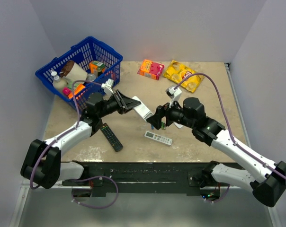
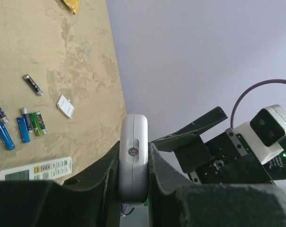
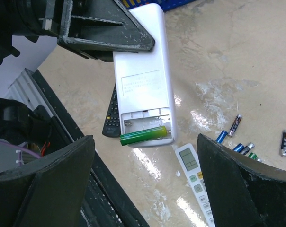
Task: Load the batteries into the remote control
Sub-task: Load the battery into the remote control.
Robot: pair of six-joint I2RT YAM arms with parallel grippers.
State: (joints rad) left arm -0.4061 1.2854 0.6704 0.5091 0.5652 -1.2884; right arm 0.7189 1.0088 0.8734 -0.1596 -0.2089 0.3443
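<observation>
- The left gripper (image 1: 126, 103) is clamping the remote control (image 3: 143, 71), holding it above the table (image 2: 76, 56).
- A green battery (image 3: 143, 135) is lying in its open compartment.
- The right gripper (image 1: 156, 118) is hanging spread wide, empty, just beside it.

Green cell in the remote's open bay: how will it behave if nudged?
Probably rolls or slides: the green battery is a smooth cylinder lying askew, one end past the edge of the remote control. Likely stiff and light, so a small push may knock it out; nothing covers it.
</observation>
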